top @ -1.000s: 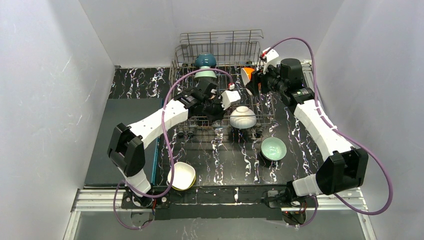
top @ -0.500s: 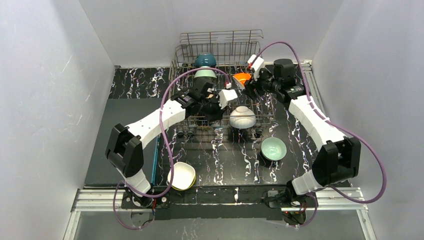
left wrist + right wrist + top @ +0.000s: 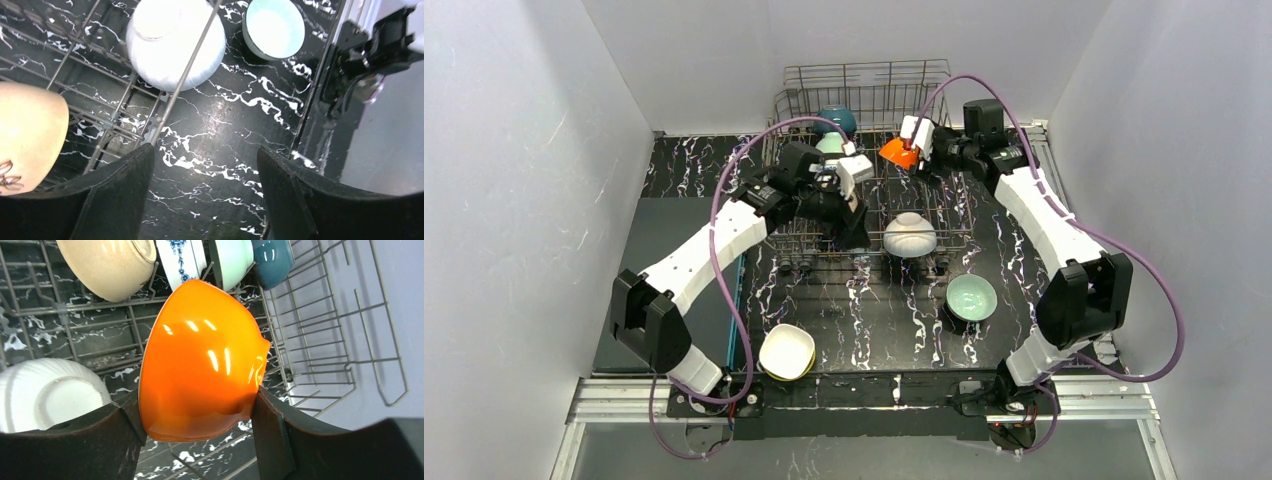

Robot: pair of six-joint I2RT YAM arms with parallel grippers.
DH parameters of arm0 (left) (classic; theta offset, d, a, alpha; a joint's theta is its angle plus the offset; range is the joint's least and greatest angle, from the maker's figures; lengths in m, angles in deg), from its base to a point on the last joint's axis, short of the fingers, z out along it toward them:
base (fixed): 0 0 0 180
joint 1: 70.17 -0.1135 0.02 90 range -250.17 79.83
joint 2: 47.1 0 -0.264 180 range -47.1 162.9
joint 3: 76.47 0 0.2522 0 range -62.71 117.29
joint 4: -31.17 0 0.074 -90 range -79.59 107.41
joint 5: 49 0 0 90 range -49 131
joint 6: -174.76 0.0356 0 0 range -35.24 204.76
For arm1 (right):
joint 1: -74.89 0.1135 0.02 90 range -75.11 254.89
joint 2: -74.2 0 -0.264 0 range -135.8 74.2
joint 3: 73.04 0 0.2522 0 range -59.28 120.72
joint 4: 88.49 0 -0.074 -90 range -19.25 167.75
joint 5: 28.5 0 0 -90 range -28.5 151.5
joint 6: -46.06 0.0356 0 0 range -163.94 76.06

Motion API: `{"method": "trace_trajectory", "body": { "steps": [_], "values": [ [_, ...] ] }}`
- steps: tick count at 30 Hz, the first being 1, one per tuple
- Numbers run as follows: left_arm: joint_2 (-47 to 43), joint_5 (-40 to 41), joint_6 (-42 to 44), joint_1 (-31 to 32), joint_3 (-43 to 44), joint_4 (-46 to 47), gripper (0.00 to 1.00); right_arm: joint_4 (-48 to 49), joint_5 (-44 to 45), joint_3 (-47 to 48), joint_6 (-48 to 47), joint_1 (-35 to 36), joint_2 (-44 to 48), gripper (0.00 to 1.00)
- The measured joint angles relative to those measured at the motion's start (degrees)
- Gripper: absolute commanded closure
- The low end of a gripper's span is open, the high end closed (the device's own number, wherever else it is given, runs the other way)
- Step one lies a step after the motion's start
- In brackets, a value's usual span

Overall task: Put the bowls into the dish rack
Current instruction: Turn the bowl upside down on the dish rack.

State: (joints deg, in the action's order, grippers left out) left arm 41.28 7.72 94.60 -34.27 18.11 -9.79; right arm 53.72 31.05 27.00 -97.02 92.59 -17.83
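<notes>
Yellow bowl (image 3: 786,352): on the table near the left arm's base, not yet loaded.
Left gripper (image 3: 205,155): fingers spread with nothing between them, over the dish rack's near edge.
Dish rack (image 3: 864,78): tan bowl (image 3: 107,262), blue-flowered bowl (image 3: 180,257), mint bowl (image 3: 232,257) and teal bowl (image 3: 272,257) stand in a row; white bowl (image 3: 910,235) lies upside down near the front.
Orange bowl (image 3: 200,360): pinched in the right gripper (image 3: 197,405), above the rack, not set down.
Pale green bowl (image 3: 971,297): on the table before the rack.
Progress: five loaded, one arriving, two waiting; likely past halfway.

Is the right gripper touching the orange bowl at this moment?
Touching. In the right wrist view the right gripper clamps the orange bowl, with both fingers pressed against its sides and no gap showing.
</notes>
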Motion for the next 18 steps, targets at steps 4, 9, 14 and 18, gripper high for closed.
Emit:
{"method": "trace_trajectory", "body": {
  "steps": [4, 9, 14, 18],
  "values": [
    [-0.13, -4.50, -6.75, -4.61, -0.57, 2.23, 0.25, -4.15, -0.68, 3.58, -6.88, 0.00, -2.40, 0.99],
    [-2.47, -7.30, -13.42, -9.44, -5.11, 6.64, 0.24, -12.79, -1.05, 7.93, -16.96, 0.00, -5.90, 0.99],
    [-6.16, -7.67, -17.81, -10.73, -10.38, 11.28, 0.23, -20.70, -0.02, 10.93, -25.88, 0.02, -9.11, 0.99],
    [-8.63, -7.04, -19.54, -11.06, -12.74, 13.99, 0.23, -25.14, 0.39, 11.34, -31.39, 0.00, -10.05, 0.99]
  ]
}}
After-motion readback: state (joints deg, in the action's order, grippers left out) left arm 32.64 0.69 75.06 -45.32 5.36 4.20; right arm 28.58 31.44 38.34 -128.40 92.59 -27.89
